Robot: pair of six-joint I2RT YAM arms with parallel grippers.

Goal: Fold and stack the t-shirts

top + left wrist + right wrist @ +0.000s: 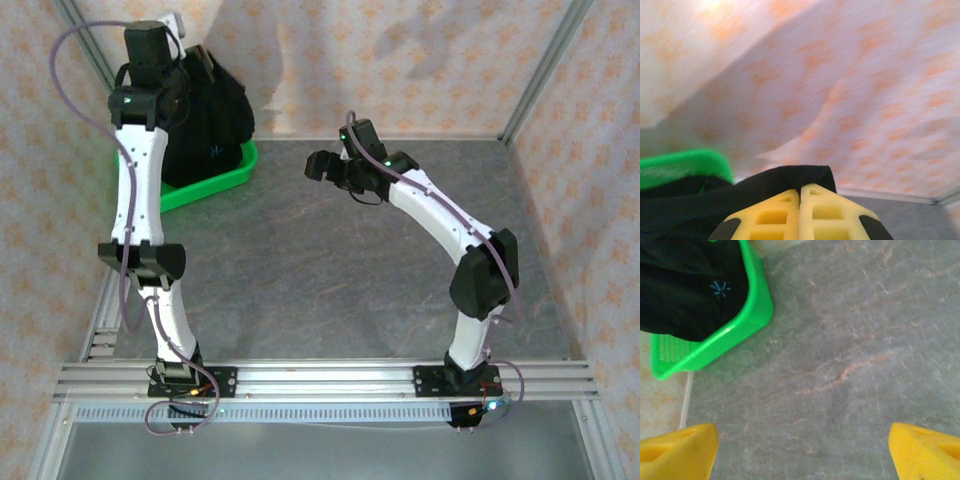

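T-shirt (765, 182) between closed left fingers (767, 220)

The grey table (300, 270) lies open across its middle and right, leaving wide room to pass between the two arms. The far-left corner is crowded: the green basket (215, 187) sits by the wall with a black t-shirt hanging into it. The left arm (138, 175) stands before it, the left gripper (800, 192) pinched on the cloth. The right gripper (800, 445), jaws wide, hangs over bare table near the basket. Patterned walls (420, 60) close three sides.
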